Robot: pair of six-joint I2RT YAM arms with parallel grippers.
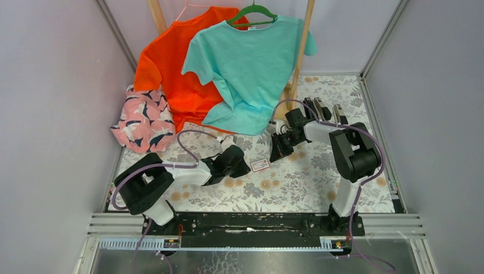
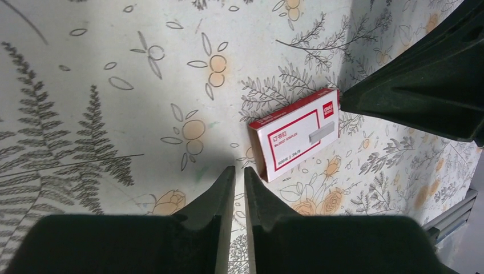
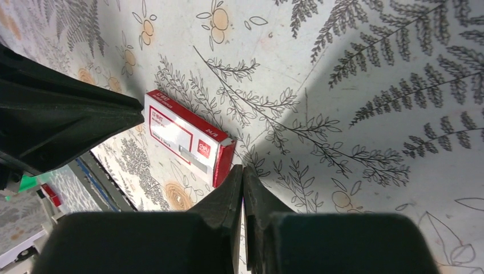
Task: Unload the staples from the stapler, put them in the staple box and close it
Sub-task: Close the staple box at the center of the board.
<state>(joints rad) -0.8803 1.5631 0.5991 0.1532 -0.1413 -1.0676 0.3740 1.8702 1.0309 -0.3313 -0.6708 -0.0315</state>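
No staples show in any view. Dark-and-silver objects that look like the stapler (image 1: 323,108) lie at the back right of the table, behind my right arm and too small to make out. My left gripper (image 1: 244,165) (image 2: 240,168) hangs low over the flowered tablecloth with its fingers shut on nothing, right beside a small white-and-red box (image 1: 260,165) (image 2: 297,134). My right gripper (image 1: 276,155) (image 3: 242,167) is also shut and empty, its tips at the box's (image 3: 185,137) other end. Each wrist view shows the other gripper's dark fingers (image 2: 422,85) (image 3: 57,114) near the box.
An orange shirt (image 1: 171,68) and a teal shirt (image 1: 251,68) hang from a wooden rack at the back. A pink patterned cloth (image 1: 142,120) lies at the back left. Grey walls close in both sides, and a metal rail (image 1: 257,225) runs along the near edge.
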